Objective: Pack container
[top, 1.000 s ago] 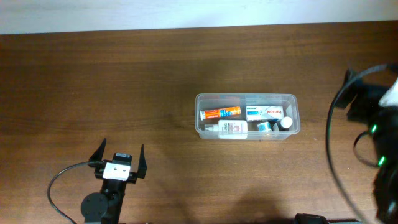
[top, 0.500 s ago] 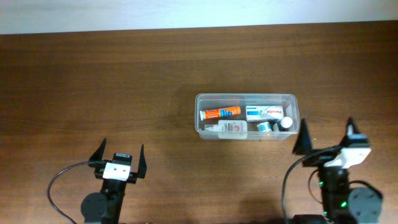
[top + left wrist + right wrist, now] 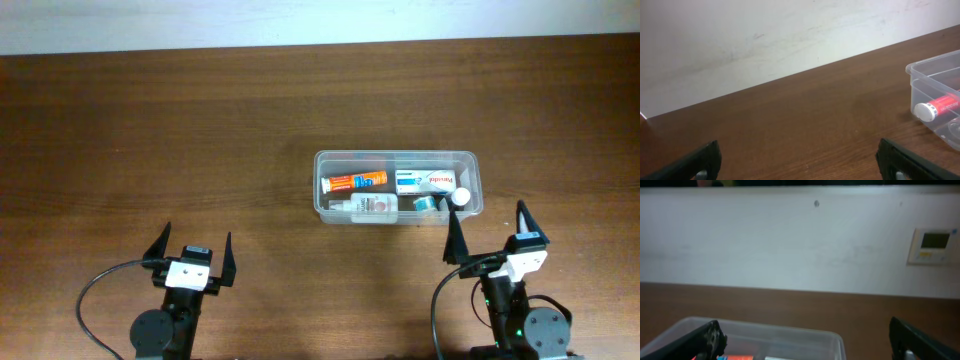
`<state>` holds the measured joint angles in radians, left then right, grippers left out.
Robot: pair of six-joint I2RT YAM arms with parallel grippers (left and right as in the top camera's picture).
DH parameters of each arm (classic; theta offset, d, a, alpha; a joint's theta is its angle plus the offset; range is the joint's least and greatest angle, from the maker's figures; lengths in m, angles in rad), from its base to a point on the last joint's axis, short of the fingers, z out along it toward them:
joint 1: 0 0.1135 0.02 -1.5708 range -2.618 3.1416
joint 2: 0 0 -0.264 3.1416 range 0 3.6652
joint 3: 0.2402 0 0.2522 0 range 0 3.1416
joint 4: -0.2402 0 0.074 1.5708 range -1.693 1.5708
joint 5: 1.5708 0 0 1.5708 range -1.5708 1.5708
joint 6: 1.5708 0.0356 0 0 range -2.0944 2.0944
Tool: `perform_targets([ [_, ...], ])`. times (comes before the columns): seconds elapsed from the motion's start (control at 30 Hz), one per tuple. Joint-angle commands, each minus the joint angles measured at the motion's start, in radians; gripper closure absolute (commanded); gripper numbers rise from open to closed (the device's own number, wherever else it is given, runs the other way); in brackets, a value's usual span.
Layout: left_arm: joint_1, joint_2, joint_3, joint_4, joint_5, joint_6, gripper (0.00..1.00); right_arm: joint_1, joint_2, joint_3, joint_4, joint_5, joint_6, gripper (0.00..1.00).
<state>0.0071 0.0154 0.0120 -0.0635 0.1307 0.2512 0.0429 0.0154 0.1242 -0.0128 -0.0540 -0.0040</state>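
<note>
Dark wood table [image 3: 200, 110], white wall [image 3: 765, 35] along its far edge. Container [image 3: 395, 153] sits right of centre, upright, open-topped, long side running left to right. Lying inside:
- orange tube [image 3: 355, 182], rear left
- white-and-blue box [image 3: 425, 180], rear right
- pale bottle [image 3: 368, 206], front left
- small teal-topped item [image 3: 426, 203] just right of that bottle
- white cap [image 3: 460, 196] at the right end, the body under it too small to make out

Left arm: at the near-left of the table, well apart from the container, wrist above the table and aimed toward the far wall. Left gripper [image 3: 197, 233] is spread wide with nothing between its fingers. Its wrist view shows the two fingers [image 3: 695, 162] at the bottom corners and bare table between them. The container is at the right edge of that view, with the tube's white end facing the camera. A black cable [image 3: 100, 285] loops in the air beside this arm.

Right arm: at the near-right, just in front of the container's right end, wrist well above the table, turned slightly off square. Right gripper [image 3: 487, 210] is also spread wide and empty; cannot tell if its tips touch the container's front wall. Its wrist view is blurred. The container's rim sits low between the fingers [image 3: 702, 341], and a wall panel [image 3: 932, 245] is at upper right
</note>
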Motion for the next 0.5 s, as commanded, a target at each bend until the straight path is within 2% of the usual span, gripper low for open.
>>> perform_targets([
  [0.0, 0.002, -0.008, -0.003, -0.004, 0.010, 0.012, 0.01, 0.010, -0.012, -0.034, 0.011, -0.014, -0.007, 0.02],
  [0.2, 0.002, -0.008, -0.003, -0.004, 0.011, 0.012, 0.01, 0.010, -0.012, -0.117, 0.027, -0.014, -0.006, 0.01],
  [0.47, 0.002, -0.008, -0.003, -0.004, 0.011, 0.012, 0.01, 0.010, -0.012, -0.119, -0.044, -0.014, -0.021, 0.02],
])
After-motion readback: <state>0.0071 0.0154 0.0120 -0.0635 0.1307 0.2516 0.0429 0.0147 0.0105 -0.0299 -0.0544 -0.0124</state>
